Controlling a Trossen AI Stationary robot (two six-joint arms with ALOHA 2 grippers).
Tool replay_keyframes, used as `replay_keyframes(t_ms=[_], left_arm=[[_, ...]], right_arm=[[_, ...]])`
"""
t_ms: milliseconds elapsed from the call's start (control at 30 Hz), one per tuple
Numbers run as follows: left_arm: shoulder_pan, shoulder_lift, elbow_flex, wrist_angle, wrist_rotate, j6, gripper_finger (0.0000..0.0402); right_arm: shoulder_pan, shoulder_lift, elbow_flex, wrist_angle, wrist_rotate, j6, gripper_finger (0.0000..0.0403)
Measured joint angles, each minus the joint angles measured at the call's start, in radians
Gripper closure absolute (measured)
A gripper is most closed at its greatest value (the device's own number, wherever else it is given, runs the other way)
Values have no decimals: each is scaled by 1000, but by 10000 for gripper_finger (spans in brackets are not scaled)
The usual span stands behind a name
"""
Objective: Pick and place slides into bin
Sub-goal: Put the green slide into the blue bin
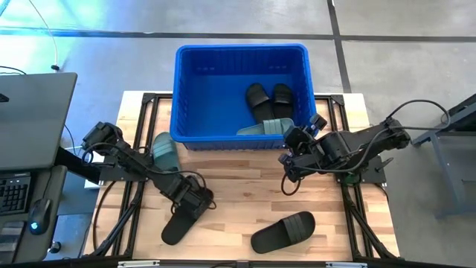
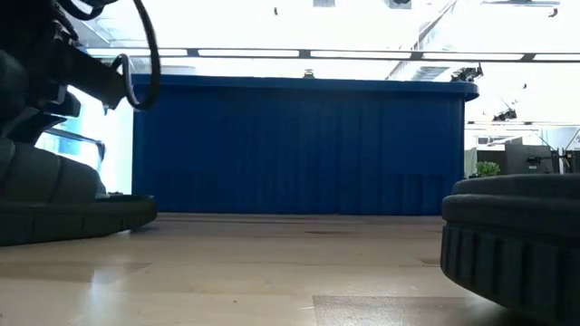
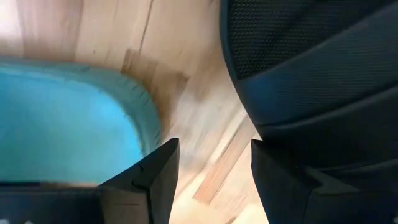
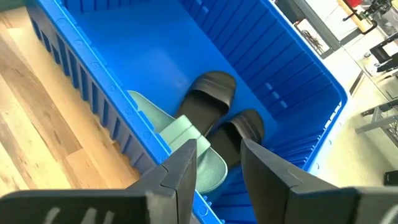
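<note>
The blue bin (image 1: pixel 242 59) stands at the table's far edge and holds two black slides (image 1: pixel 269 99) and one sage green slide (image 4: pixel 186 143) at its near right corner. On the table lie a green slide (image 1: pixel 165 152) at the left, a black slide (image 1: pixel 178 222) and another black slide (image 1: pixel 282 232) near the front. My left gripper (image 1: pixel 195 199) is open, low over the far end of the left black slide (image 3: pixel 323 74), with bare wood between its fingers. My right gripper (image 4: pixel 217 162) is open and empty above the bin's near right corner. My left gripper has one finger (image 3: pixel 280 186) right beside the black slide's edge (image 3: pixel 249 106), coming down from above. Whether it touches the slide I cannot tell. The slide lies flat on the table.
The bin's tall near wall (image 2: pixel 299 145) fills the middle of the low view. A desk with a keyboard (image 1: pixel 15 190) stands left of the table. Bare wood (image 1: pixel 245 186) lies between the two arms.
</note>
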Motion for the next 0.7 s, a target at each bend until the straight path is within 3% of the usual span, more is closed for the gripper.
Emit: replay_keyframes(t_ms=[533, 700], left_arm=[[-6, 108, -36, 45, -63, -92, 220], [-7, 111, -39, 61, -87, -84, 277]], right_arm=[[0, 0, 0, -5, 5, -44, 288], [0, 0, 0, -5, 5, -45, 288]])
